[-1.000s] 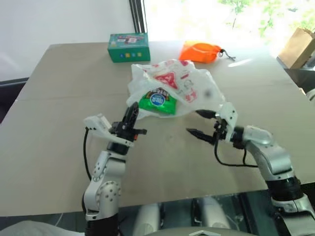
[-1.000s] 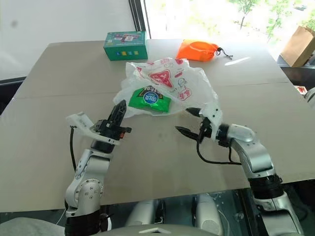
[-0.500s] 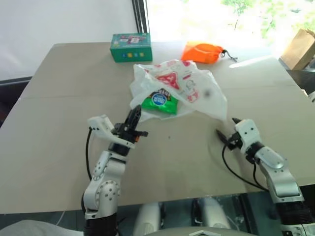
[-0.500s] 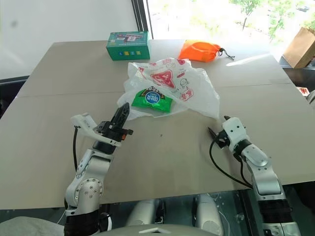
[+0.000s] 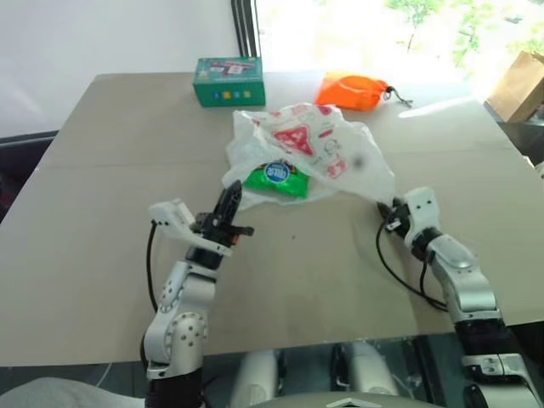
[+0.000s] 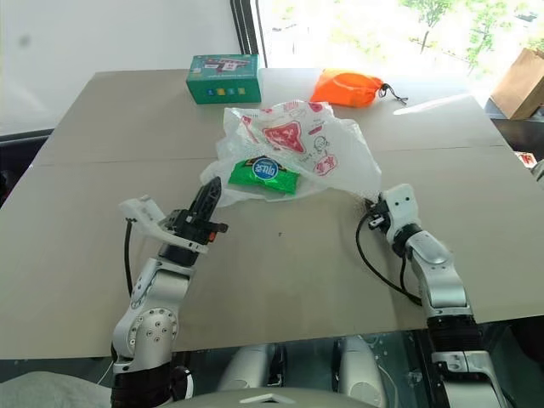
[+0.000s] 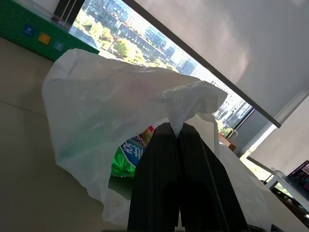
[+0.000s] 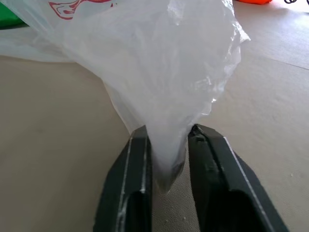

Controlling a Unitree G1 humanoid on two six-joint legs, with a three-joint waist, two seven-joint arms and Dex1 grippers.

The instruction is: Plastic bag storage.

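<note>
Thin crinkly translucent-white plastic bag [image 5: 310, 153] with red print lies mid-bench [image 5: 102, 255]. Left hand [image 5: 228, 201] pinches bag edge at 7 o'clock. Right hand [image 8: 166, 159], narrow, clamps bag corner at 4 o'clock.

The left gripper [image 7: 179, 133] jaws pinch the plastic bag [image 7: 116, 106].

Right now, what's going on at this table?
The robot is working on the plastic bag, which lies crumpled on the table with a green packet at its near edge. The left hand is shut on one bunched corner. The right hand has a corner between its fingers, which are not quite pressed together. An orange pouch and a green box sit behind.
</note>
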